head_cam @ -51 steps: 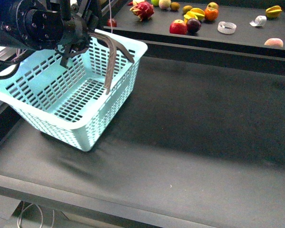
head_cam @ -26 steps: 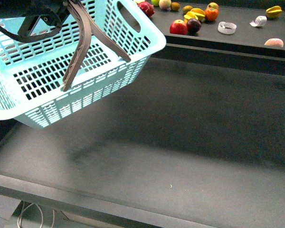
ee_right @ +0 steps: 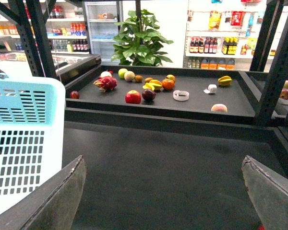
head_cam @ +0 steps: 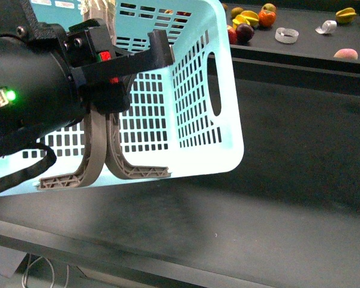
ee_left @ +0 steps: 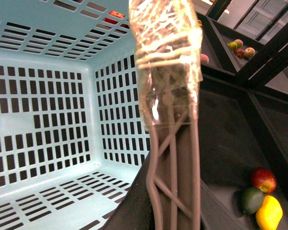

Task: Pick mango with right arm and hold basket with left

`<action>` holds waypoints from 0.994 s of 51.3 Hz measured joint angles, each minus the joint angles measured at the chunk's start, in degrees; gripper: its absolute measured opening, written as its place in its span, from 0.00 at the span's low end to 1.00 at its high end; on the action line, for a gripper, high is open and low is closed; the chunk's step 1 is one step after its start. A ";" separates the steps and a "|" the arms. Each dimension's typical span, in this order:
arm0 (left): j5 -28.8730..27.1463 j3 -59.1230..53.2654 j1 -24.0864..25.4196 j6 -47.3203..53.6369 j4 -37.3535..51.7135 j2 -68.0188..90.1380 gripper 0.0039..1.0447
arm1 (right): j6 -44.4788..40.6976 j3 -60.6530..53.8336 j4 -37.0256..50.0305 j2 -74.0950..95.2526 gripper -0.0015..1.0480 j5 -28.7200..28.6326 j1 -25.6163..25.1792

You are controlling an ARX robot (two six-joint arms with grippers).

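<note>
Basket (head_cam: 198,96) hangs tilted at near left, raised off the table (head_cam: 276,180). Its rim is pinched in the left gripper (head_cam: 117,81) to support it for loading. Right gripper (ee_right: 163,160) is spread wide and empty, facing the far shelf (ee_right: 197,103), well apart.

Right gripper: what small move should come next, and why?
Probably ease it down and right toward the fruit on the near table. The right gripper is open and empty, far short of it, while the left gripper holds the basket up by its rim. Which fruit is the mango I cannot tell.
</note>
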 joint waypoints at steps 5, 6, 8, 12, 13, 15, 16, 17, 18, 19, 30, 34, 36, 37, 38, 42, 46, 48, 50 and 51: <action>-0.96 -1.40 -1.81 0.83 2.56 -0.42 0.06 | 0.00 0.00 0.00 0.00 0.92 0.02 0.00; -0.98 -1.42 -2.01 0.92 2.73 -0.44 0.06 | 0.00 0.00 0.00 -0.02 0.92 0.00 0.00; -0.94 -1.44 -2.73 1.51 3.32 -0.48 0.06 | 0.00 0.00 0.00 0.00 0.92 0.00 0.00; -0.66 -1.31 -3.91 2.29 4.11 -0.50 0.06 | 0.00 0.00 0.00 -0.02 0.92 0.02 0.00; -0.57 -1.25 -4.04 2.29 4.17 -0.50 0.06 | 0.00 0.00 0.00 -0.02 0.92 0.02 0.00; -0.13 -0.94 -4.59 2.10 4.42 -0.50 0.06 | 0.00 0.00 0.00 0.00 0.92 0.02 0.00; -0.11 -0.83 -4.76 1.95 4.46 -0.50 0.06 | 0.00 0.00 0.00 -0.02 0.92 0.02 0.00; 0.02 -0.59 -5.14 1.73 4.52 -0.50 0.06 | 0.00 0.00 0.00 0.00 0.92 0.02 0.00; 0.24 -0.35 -5.46 1.55 4.61 -0.42 0.06 | 0.00 0.00 0.00 0.00 0.92 0.02 0.00; 0.37 -0.22 -5.62 1.51 4.63 -0.37 0.06 | 0.00 0.00 0.00 0.00 0.92 0.02 0.00; 1.44 3.41 -8.00 1.84 5.05 2.25 0.06 | 0.00 0.00 0.00 -0.02 0.92 0.02 0.00; 1.44 4.33 -8.59 2.01 5.09 3.04 0.06 | 0.00 0.00 0.00 0.00 0.92 0.02 0.00; 1.42 4.57 -8.74 2.01 5.09 3.26 0.06 | 0.00 0.00 0.00 0.00 0.92 0.02 0.00; 1.38 4.66 -8.79 2.01 5.09 3.30 0.06 | 0.00 0.00 0.00 0.00 0.92 0.02 0.00; 1.16 4.79 -8.85 2.05 5.09 3.37 0.06 | 0.00 0.00 0.00 0.00 0.92 0.02 0.00; -0.13 4.96 -8.85 1.99 5.09 3.48 0.06 | 0.00 0.00 0.00 0.00 0.92 0.00 0.00; -0.35 4.96 -8.85 1.97 5.09 3.48 0.06 | 0.00 0.00 0.00 -0.02 0.92 0.02 0.00; -0.37 4.96 -8.85 1.97 5.09 3.48 0.06 | 0.00 0.00 0.00 0.00 0.92 0.02 0.00; -0.52 4.96 -8.85 1.97 5.09 3.48 0.06 | 0.00 0.00 0.00 0.00 0.92 0.02 0.00; -0.57 4.96 -8.85 1.97 5.09 3.48 0.06 | 0.00 0.00 0.00 0.00 0.92 0.02 0.00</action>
